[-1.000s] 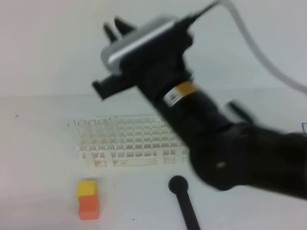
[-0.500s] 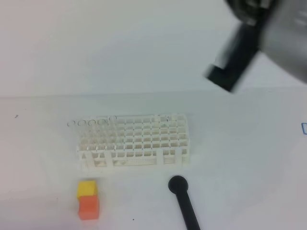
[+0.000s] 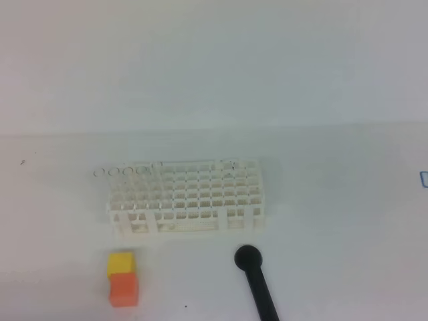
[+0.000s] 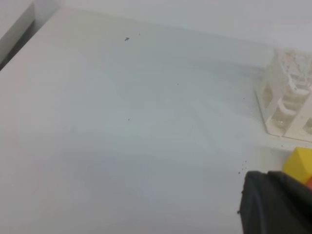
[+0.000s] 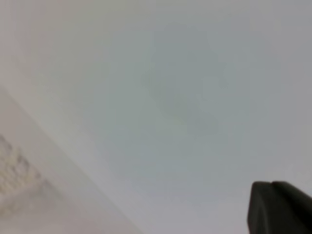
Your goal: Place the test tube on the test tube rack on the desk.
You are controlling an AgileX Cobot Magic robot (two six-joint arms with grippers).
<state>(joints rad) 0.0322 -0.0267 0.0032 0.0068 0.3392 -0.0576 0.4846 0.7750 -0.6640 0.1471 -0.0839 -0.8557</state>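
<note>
The white test tube rack (image 3: 187, 197) stands on the white desk (image 3: 334, 221) in the exterior view. Faint round clear rims (image 3: 127, 171) show in a row at the rack's back left corner, which look like test tube tops; the glass below them is too faint to make out. Neither gripper shows in the exterior view. In the left wrist view only a dark part of my left gripper (image 4: 275, 204) shows at the bottom right, near the rack's corner (image 4: 287, 105). In the right wrist view only a dark gripper part (image 5: 278, 207) shows; the rack (image 5: 14, 180) is a blur.
A yellow-and-orange block (image 3: 123, 279) sits in front of the rack's left end and also shows in the left wrist view (image 4: 300, 163). A black round-ended rod (image 3: 257, 281) lies in front of the rack's right end and runs off the bottom edge.
The right arm, which was over the rack one second ago, has swung up and to the right and left the exterior view. The rack, block and rod have not moved.
</note>
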